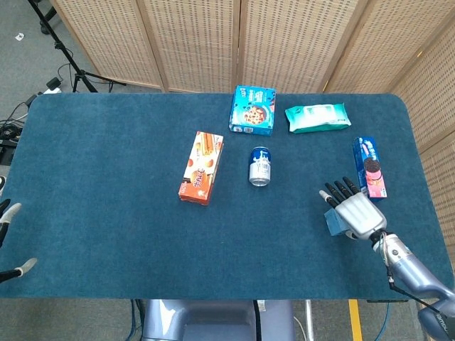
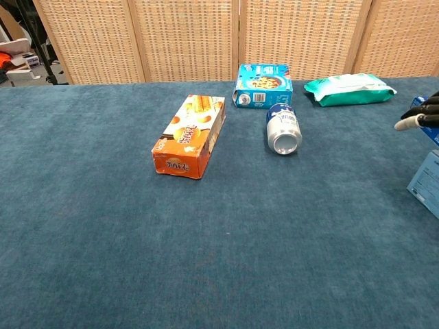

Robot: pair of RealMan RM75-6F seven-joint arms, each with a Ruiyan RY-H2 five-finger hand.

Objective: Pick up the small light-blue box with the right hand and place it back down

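Observation:
The small light-blue box [image 1: 331, 222] lies on the blue table near its right side. Only its left edge shows in the head view, from under my right hand [image 1: 355, 212]. That hand hovers over the box with its fingers stretched out and spread, pointing toward the back left, and holds nothing. In the chest view the box [image 2: 426, 179] sits at the right edge of the frame, and dark fingertips [image 2: 420, 118] show well above it, apart from it. Parts of my left hand [image 1: 10, 240] show at the lower left, off the table, with fingers apart and nothing in them.
Just behind my right hand lies a blue cookie pack [image 1: 370, 166]. A soda can [image 1: 260, 166] lies on its side mid-table, with an orange box [image 1: 201, 166] to its left. At the back are a blue cookie box [image 1: 252, 109] and a green wipes pack [image 1: 318, 117].

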